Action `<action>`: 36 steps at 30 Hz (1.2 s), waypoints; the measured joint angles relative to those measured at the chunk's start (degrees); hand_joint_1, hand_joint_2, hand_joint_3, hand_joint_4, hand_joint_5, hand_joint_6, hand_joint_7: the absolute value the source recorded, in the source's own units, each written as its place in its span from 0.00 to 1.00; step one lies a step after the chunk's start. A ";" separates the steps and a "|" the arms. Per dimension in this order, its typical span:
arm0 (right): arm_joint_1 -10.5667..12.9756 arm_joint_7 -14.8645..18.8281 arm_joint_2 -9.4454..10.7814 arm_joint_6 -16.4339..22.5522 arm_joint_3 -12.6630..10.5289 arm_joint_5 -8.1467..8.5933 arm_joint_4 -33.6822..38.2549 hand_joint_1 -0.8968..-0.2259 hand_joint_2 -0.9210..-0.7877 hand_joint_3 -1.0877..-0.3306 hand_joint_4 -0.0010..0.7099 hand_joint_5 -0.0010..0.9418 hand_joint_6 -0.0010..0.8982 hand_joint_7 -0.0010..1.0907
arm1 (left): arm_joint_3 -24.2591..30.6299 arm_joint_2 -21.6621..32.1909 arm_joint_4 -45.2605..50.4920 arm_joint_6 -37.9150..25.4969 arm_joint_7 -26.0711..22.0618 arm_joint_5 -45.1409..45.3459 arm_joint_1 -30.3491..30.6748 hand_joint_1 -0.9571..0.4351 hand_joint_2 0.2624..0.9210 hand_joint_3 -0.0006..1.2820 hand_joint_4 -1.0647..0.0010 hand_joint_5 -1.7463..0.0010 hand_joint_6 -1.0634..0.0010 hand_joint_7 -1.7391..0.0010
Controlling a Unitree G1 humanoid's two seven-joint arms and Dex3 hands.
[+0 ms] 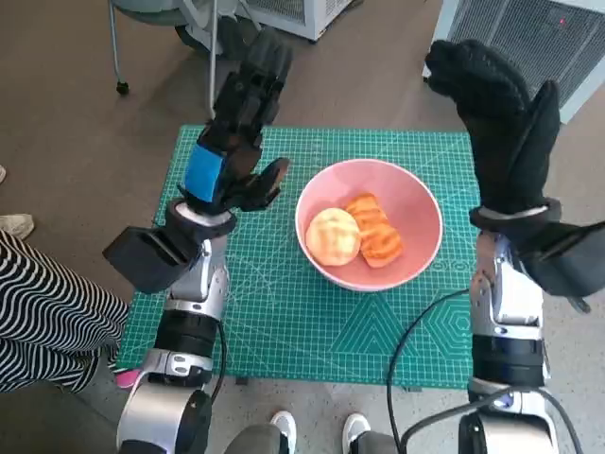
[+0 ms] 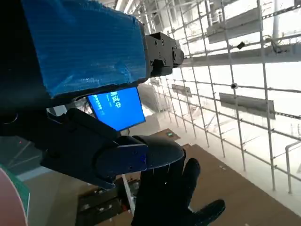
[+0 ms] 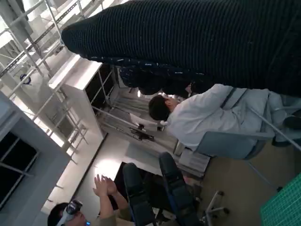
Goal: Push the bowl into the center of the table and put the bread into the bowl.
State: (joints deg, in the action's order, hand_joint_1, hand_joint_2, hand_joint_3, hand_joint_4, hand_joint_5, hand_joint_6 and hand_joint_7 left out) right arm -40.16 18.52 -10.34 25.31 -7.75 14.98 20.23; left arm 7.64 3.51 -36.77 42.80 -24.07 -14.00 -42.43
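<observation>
Bread (image 1: 376, 232) lies inside the pink bowl (image 1: 421, 203) beside a round bun (image 1: 332, 235), on the green mat (image 1: 312, 326) between the two raised hands. Left hand (image 1: 236, 132) and right hand (image 1: 501, 118) both hold nothing, fingers loosely apart.

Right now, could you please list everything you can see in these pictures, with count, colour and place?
bowl: one, pink, near the middle of the mat
round bread: one, pale yellow, in the bowl on its left side
striped bread: one, orange-brown, in the bowl beside the round one
cutting mat: one, green with grid lines, covering the table
blue screen: one, in the room beyond the left hand
people: two in the right wrist view, one in white seated; striped legs at the head view's left edge
left hand: black with blue tape, raised left of the bowl, holding nothing
right hand: black glove, raised right of the bowl, holding nothing
</observation>
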 measured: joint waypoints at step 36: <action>1.28 -0.49 0.73 1.53 -0.04 -1.66 0.45 0.30 0.00 0.53 0.21 0.00 0.05 0.40 | 0.66 -0.12 -3.23 2.01 -1.28 -1.72 -0.45 0.16 1.00 0.37 0.99 1.00 0.94 0.99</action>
State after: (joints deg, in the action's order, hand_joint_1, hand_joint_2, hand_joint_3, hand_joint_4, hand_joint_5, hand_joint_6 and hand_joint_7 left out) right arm -38.88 18.03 -9.61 26.84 -7.79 13.32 20.68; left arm 8.30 3.39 -39.99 44.80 -25.35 -15.72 -42.87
